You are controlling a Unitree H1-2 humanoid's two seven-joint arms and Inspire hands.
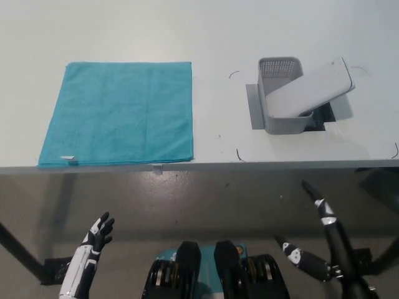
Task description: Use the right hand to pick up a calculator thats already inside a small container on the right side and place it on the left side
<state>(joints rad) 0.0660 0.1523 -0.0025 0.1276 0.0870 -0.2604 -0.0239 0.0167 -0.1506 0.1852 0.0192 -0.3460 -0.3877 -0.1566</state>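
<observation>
**Operator:** Report the position of the task object.

**Inspector:** The calculator [310,89] lies face down and tilted in the small container [280,68], a grey perforated basket at roughly 2 o'clock from the picture's centre. Its lower end sits inside the basket near the front wall; its upper end projects over the basket's right rim toward 2 o'clock. The basket stands on a grey base plate [253,107] that shows along its left side and at its front right.

**Operator:** State of the hands?

**Inspector:** The right hand [318,230] is at 5 o'clock, below the table edge [249,164], released, fingers spread and pointing toward 12 o'clock, holding nothing. The left hand [98,234] rests at 7 o'clock, also below the edge, fingers apart and empty. Both are off the tabletop.

**Operator:** Edges and open room?

**Inspector:** The table edge runs across the full width just below the picture's middle. The front wall of the basket stands near that edge. A teal cloth [120,112] covers the left side at 10 o'clock, flat, its front hem just beside the table edge and its right hem straight. Between the right hem and the base plate lies a bare strip of white table [218,37]. Thin black corner marks [239,154] show on the surface around the basket. Bare surface continues behind the cloth and basket toward 12 o'clock.
</observation>
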